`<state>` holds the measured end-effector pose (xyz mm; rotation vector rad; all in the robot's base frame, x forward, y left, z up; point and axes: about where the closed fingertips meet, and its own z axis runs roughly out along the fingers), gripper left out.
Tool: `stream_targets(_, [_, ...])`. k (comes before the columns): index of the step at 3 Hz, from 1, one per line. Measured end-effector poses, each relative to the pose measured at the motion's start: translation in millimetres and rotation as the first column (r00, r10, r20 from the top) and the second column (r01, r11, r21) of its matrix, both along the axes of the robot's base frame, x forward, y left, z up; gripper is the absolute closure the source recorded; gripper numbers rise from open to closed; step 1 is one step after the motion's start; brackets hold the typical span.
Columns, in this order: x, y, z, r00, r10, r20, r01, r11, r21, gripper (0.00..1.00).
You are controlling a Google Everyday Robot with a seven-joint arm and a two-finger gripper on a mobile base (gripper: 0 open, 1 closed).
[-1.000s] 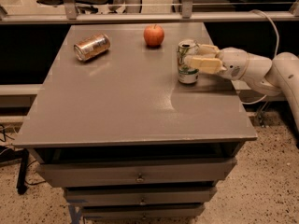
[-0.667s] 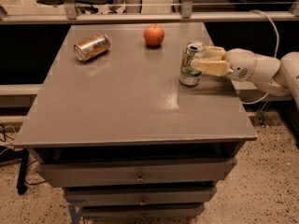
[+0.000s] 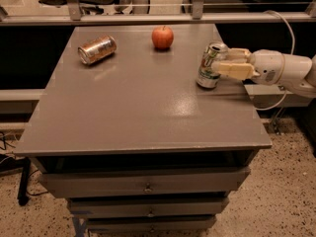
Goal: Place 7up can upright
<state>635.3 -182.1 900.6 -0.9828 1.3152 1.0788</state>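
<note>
The 7up can, silver with a green and white label, leans to the right on the grey table near its right edge. My gripper reaches in from the right at can height. It is open, with one cream finger behind the can's right side and the other finger in front of it. The fingertips are close against the can's right side, and the can rests on the table.
A copper-gold can lies on its side at the table's back left. A red apple sits at the back middle. A metal rail runs behind the table. Drawers sit below the front edge.
My gripper has opened around the can, which it enclosed a second ago. The can has shifted a little to the right.
</note>
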Motion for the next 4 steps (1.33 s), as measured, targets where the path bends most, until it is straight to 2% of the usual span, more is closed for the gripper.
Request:
stream_targets(1, [3.8, -11.6, 5.7, 0.9998, -0.003, -0.018, 0.002, 0.998, -0.057, 0.00])
stream_targets(3, [10.1, -35.2, 20.3, 0.9995, -0.008, -0.031, 0.003, 0.988, -0.157, 0.00])
stream_targets(4, [18.2, -48.7, 50.3, 0.9990, -0.044, 0.003, 0.044, 0.979, -0.198, 0.00])
